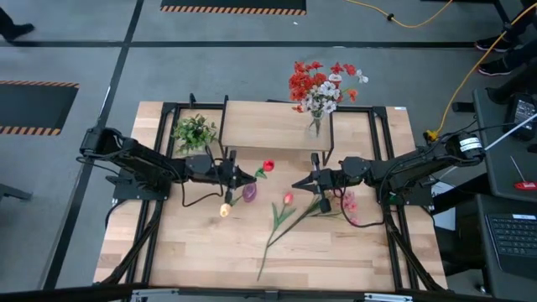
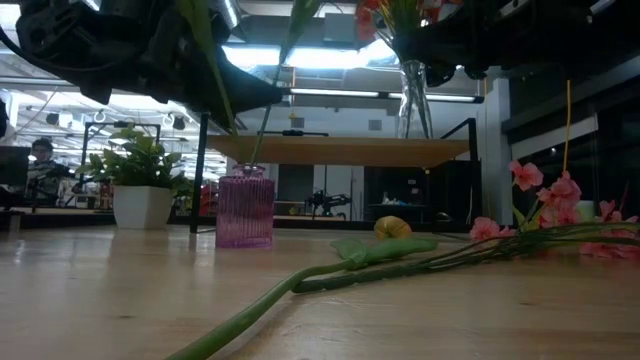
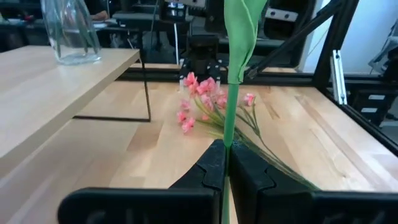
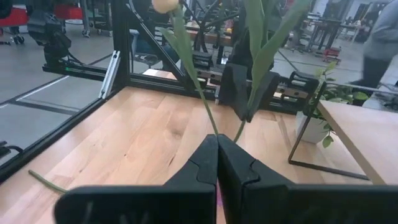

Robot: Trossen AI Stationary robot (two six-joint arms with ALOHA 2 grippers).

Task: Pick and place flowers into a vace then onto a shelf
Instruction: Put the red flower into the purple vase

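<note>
Left tool (image 1: 249, 175) pinching red tulip's stem (image 3: 231, 112), over vase (image 1: 249, 193)

Surface (image 1: 201, 252): pale wood planks, satin finish. Shelf (image 1: 268, 126): light wood, thin black metal legs. Clear glossy glass vase (image 3: 69, 31). Ribbed translucent purple vase (image 2: 245, 208). Matt black tools.

Purple ribbed vase (image 2: 245, 207); pink spray (image 2: 560, 205) (green stems); red-and-white bouquet (image 1: 323, 85); light-wood shelf (image 1: 268, 126).

Bright overhead light, soft shadows, blurred low-view foreground.
</note>
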